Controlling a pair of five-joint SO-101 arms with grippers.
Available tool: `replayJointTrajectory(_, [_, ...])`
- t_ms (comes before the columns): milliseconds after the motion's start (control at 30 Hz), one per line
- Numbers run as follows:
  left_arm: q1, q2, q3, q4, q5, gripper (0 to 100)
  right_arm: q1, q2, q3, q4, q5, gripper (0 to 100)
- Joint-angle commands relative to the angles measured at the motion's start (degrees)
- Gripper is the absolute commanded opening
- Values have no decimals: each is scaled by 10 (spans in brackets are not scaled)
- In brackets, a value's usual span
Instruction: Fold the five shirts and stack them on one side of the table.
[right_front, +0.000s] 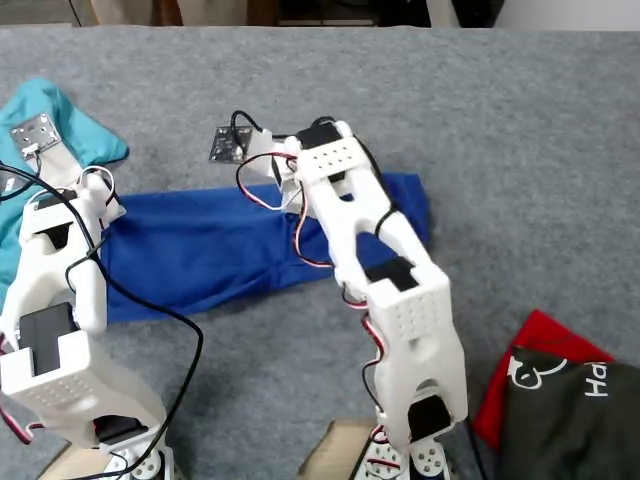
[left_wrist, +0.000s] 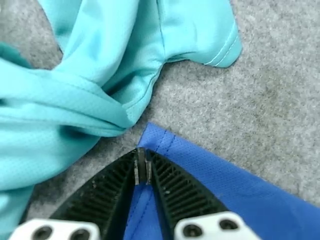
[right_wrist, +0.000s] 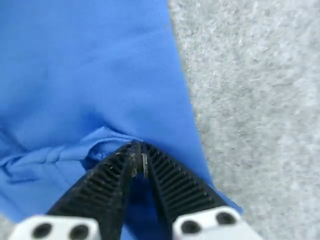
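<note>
My left tool (left_wrist: 142, 167) pinched a corner of the long royal-blue fabric shirt (right_front: 230, 245), which lay spread on the grey felt desk (right_front: 520, 150). My right tool (right_wrist: 138, 160) was clamped on a bunched fold of it. A crumpled turquoise fabric shirt (left_wrist: 75, 75) lay just beside that corner.

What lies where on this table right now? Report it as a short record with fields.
Table: grey surface
Blue shirt: laid out in a long strip across the middle
Teal shirt: crumpled at the far left, beside the blue shirt's end
Red shirt: near right, partly covered by the dark shirt
Left pincer: shut on the blue shirt's corner
Right pincer: shut on a bunched fold of the blue shirt
</note>
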Motion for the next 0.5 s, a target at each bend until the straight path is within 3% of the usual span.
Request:
replayJointTrajectory(0, [-4,-30,-4,-10,3,19,13,-29,-112,66,-36,5])
replayJointTrajectory(233, [-7,-36,-14,20,0,19,73,-102,-371,284,-53,5])
replayJointTrajectory(300, [-7,-50,-44,81,-1,20,103,-102,-418,334,-54,5])
replayJointTrajectory(467, [-8,-95,-171,316,-39,23,197,-184,-400,334,-75,5])
